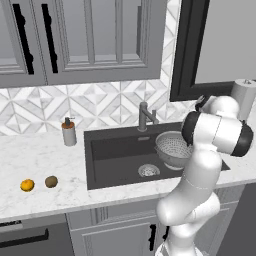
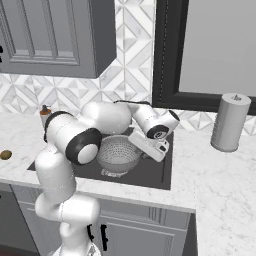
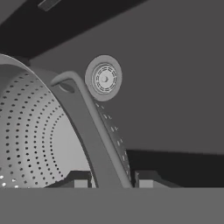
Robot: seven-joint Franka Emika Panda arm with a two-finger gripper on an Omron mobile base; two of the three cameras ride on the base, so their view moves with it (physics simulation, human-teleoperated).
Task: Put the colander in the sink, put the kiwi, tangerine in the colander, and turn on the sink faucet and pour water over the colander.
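Note:
The silver perforated colander [image 1: 172,147] [image 2: 117,152] [image 3: 35,140] sits tilted in the right half of the dark sink [image 1: 115,155] [image 2: 150,172] [image 3: 175,96]. I cannot tell whether it touches the basin floor. My gripper [image 2: 146,146] [image 3: 111,180] is shut on the colander's handle, which runs up between the two finger tips. The round drain [image 1: 148,170] [image 3: 104,78] lies just beyond the handle. The faucet [image 1: 145,116] stands behind the basin. The tangerine [image 1: 27,185] and the kiwi [image 1: 51,181] [image 2: 5,155] lie side by side on the counter left of the sink.
A soap dispenser [image 1: 68,132] [image 2: 45,114] stands at the sink's back left corner. A paper towel roll [image 1: 244,97] [image 2: 230,122] stands on the counter to the right. Grey cabinets hang above, and a dark-framed window sits behind the sink.

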